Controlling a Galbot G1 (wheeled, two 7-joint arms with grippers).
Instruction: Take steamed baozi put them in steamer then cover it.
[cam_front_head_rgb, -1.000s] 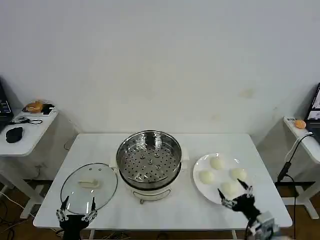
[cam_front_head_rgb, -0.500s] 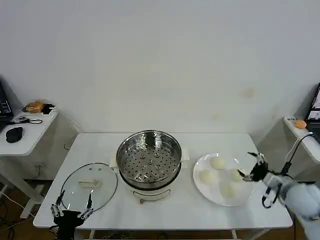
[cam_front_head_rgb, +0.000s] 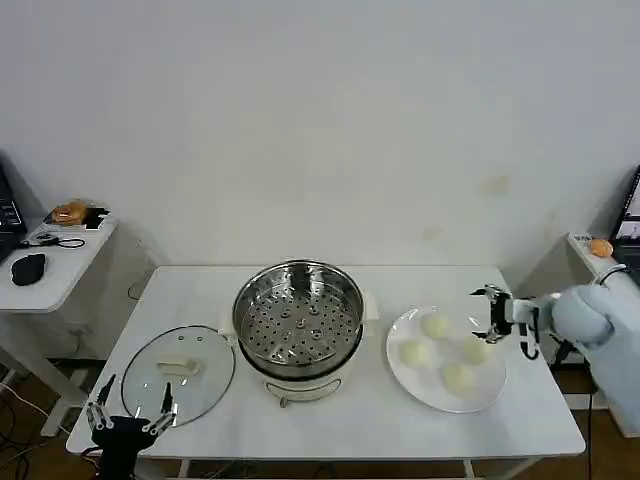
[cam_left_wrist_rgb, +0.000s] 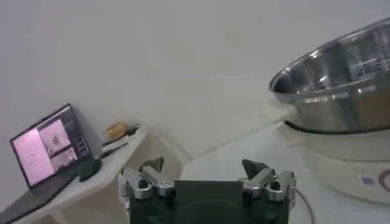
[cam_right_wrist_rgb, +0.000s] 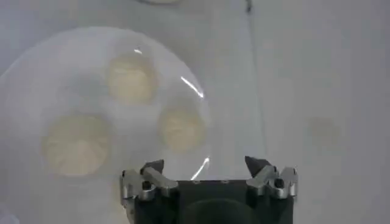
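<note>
Four steamed baozi (cam_front_head_rgb: 446, 352) below spread right claw (cam_front_head_rgb: 487, 314).

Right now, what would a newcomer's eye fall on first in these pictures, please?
The shiny steamer at the table's centre, open and empty. On its right, four steamed baozi sit on a white plate, with the open right gripper above the plate's far right edge. The cover lies flat on the steamer's left.

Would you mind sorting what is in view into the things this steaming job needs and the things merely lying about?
For the job:
- four steamed baozi on the white plate
- steamer, uncovered
- cover, flat on the table
- right gripper, open by the plate
- left gripper, open near the cover

Lying about:
- mouse
- laptop
</note>
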